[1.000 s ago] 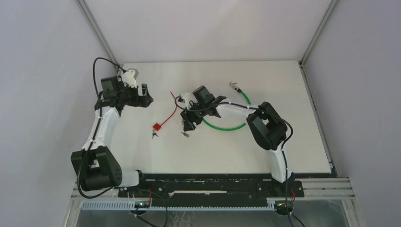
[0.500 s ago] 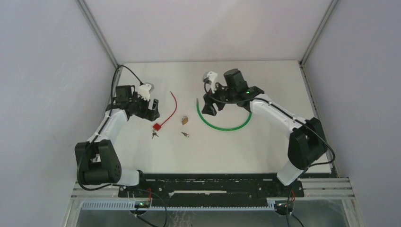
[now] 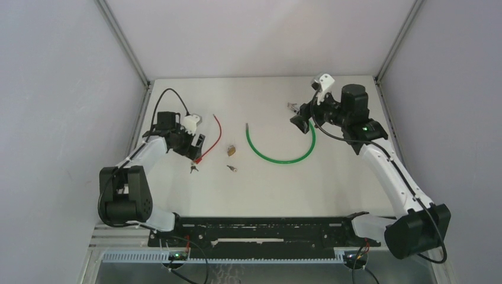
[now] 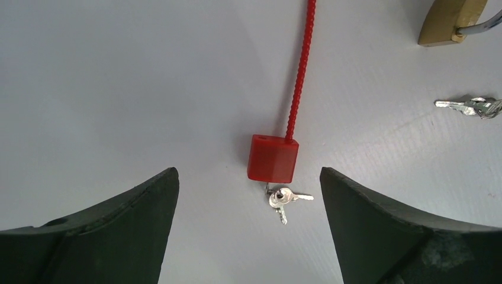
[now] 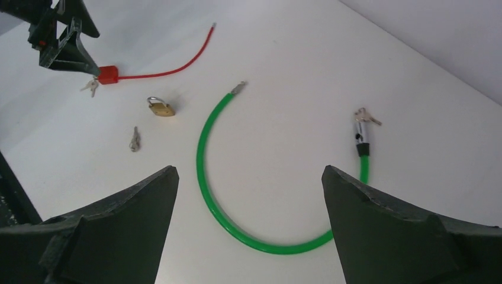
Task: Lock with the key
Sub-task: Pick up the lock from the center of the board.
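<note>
Place: robot lab test cell
Walls: plain pale panels (image 3: pixel 59 89) in metal posts (image 3: pixel 121 41)
Table: white table (image 3: pixel 266 189), robot arms (image 3: pixel 139 157) bolted to near rail (image 3: pixel 266 228)

In my left wrist view the padlock (image 4: pixel 445 23) is cut off by the top edge. Only a lower corner and a bit of its shackle show. The red cable (image 4: pixel 301 71) runs out past that same edge. My left fingers (image 4: pixel 100 236) and right fingers (image 5: pixel 106 231) are cropped at the bottom of their views. From above, the keys (image 3: pixel 193 168) by the red lock (image 3: pixel 196 158) are too small to count. The green cable (image 3: pixel 278 160) passes out of sight under my right fingers near its metal end.
</note>
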Controlling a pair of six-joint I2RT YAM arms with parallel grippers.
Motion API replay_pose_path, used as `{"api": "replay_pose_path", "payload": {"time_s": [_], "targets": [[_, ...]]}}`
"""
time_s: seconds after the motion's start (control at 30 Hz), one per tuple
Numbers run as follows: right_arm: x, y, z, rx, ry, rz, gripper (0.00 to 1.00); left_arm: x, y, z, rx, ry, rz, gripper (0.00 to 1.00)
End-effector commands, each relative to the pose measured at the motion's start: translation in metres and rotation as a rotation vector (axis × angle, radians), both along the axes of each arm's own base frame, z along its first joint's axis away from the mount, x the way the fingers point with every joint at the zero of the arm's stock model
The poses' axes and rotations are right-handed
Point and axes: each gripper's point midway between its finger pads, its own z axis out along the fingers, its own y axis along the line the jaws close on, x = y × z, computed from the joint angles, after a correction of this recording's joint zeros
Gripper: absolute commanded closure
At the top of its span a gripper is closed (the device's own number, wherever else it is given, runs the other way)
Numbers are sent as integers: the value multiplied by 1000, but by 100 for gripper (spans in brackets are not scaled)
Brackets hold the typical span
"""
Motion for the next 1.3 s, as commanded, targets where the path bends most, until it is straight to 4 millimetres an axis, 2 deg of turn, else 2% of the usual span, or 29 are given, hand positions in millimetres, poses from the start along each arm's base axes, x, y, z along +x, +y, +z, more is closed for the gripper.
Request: {"api": "replay_pose_path", "payload": {"time_s": [0.0,0.33,0.6,0.7,0.9,1.07,1.2,1.27], "targets": [[-1,-22,17,49,-60,-77,0,-6,-2,-17,55,52,-35,8],[-12,-44,14,114,-77,-89,0,-11,-14,-40,78,145,-81,22],[-15,-47,10,137,-58,-71,0,-6,-16,-46,87,180,-73,34],[-15,-45,7,143,-42,-57,0,-6,-18,-47,74,188,-66,41],[-17,-44,7,154,-31,-46,0,-10,-15,-45,85,175,-55,60],[-16,-48,12,150,-59,-70,0,-1,-10,-21,109,74,-28,83],[-16,-49,15,155,-71,-77,0,13,-2,20,145,-62,8,99],[-17,-47,15,159,-70,-73,1,17,-2,42,142,-128,12,100]]}}
